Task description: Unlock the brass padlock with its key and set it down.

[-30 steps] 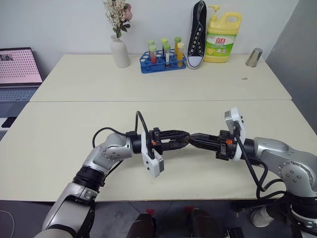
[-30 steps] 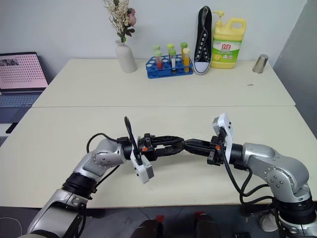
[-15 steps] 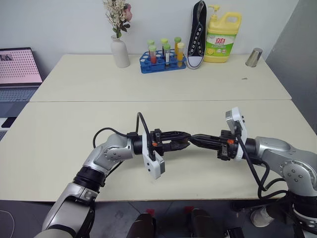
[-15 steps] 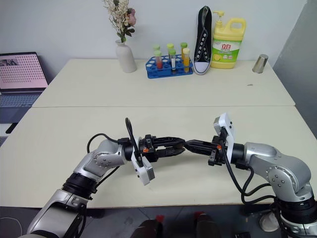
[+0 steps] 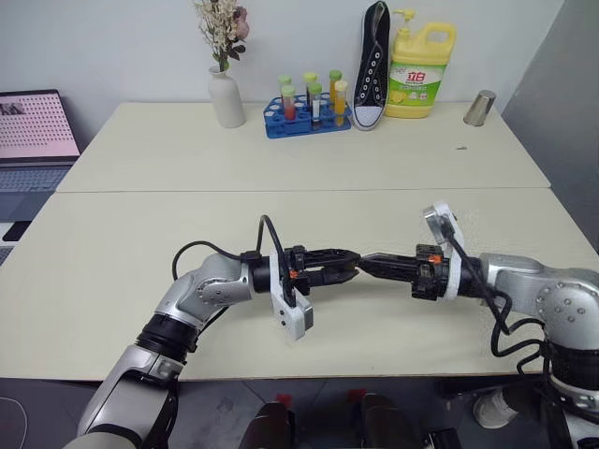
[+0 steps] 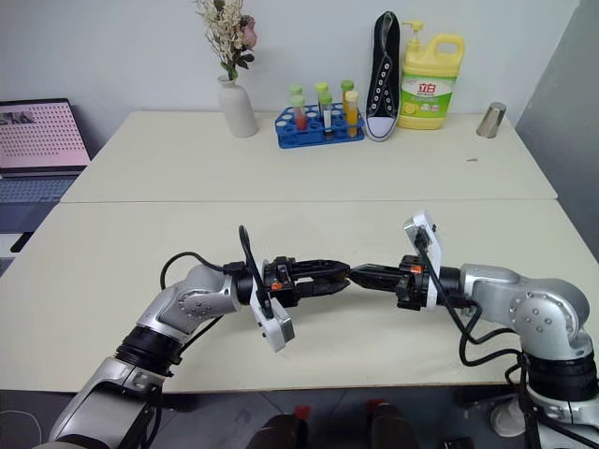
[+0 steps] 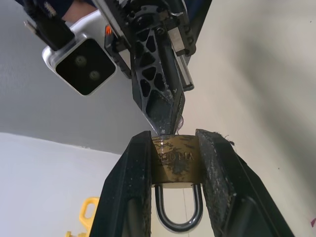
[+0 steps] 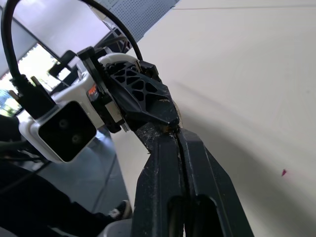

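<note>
While left pincer point(image 7: 174, 163) clamps brass padlock point(image 7: 175, 160), closed right pincer point(image 7: 163, 123) hides key.

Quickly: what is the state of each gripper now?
Left gripper: closed on the brass padlock.
Right gripper: shut, tips at the padlock's base; the key cannot be made out.

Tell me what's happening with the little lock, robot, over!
Left gripper shut on the brass padlock, shackle still closed. Right gripper shut, its tip at the padlock's keyhole end; key too small to make out. Nothing in the way.
</note>
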Controlling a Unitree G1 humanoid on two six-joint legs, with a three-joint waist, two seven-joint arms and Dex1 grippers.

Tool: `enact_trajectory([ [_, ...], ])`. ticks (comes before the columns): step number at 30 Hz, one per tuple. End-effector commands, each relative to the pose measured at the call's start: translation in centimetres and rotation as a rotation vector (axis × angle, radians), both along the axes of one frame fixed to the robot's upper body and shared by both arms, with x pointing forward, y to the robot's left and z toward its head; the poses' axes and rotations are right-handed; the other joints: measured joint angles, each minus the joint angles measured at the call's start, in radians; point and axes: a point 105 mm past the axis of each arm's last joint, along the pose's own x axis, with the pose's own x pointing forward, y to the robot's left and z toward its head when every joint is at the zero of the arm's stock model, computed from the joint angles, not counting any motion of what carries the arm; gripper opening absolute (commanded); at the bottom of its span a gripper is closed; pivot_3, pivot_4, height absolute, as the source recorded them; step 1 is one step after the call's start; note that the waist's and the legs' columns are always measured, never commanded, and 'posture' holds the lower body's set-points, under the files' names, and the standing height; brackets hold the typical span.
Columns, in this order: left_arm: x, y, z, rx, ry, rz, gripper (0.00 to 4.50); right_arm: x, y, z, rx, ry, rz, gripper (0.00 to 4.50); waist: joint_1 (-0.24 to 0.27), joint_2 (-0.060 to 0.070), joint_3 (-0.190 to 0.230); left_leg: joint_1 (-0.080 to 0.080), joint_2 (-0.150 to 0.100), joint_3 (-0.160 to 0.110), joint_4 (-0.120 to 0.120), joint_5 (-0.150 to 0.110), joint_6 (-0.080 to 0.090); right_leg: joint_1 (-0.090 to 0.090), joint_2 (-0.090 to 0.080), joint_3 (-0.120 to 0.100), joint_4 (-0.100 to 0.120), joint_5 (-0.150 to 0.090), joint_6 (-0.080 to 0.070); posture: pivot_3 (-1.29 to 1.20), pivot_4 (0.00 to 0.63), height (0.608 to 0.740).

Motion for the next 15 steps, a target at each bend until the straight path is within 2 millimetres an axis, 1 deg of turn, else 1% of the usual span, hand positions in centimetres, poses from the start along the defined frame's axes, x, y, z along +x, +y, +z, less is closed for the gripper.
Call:
enact_trajectory([
  [1,0.07,-0.01,2.17,-0.07,-0.076,-0.005,0.99,-0.87,1.0,0.44,0.053,0.08,0.063,0.0,0.0,0.0,0.0,0.0,0.0,0.0,0.0,0.0,0.0,0.0,0.0,0.0,0.0,0.0,0.0,0.0,0.15,0.74],
  [8,-0.15,-0.13,1.94,-0.06,-0.092,-0.017,0.99,-0.93,1.51,0.72,0.097,0.17,0.066,0.0,0.0,0.0,0.0,0.0,0.0,0.0,0.0,0.0,0.0,0.0,0.0,0.0,0.0,0.0,0.0,0.0,0.15,0.74],
  [15,-0.18,-0.22,1.78,-0.056,-0.098,-0.019,0.99,-1.18,1.93,0.87,0.099,0.198,0.069,0.0,0.0,0.0,0.0,0.0,0.0,0.0,0.0,0.0,0.0,0.0,0.0,0.0,0.0,0.0,0.0,0.0,0.15,0.74],
])
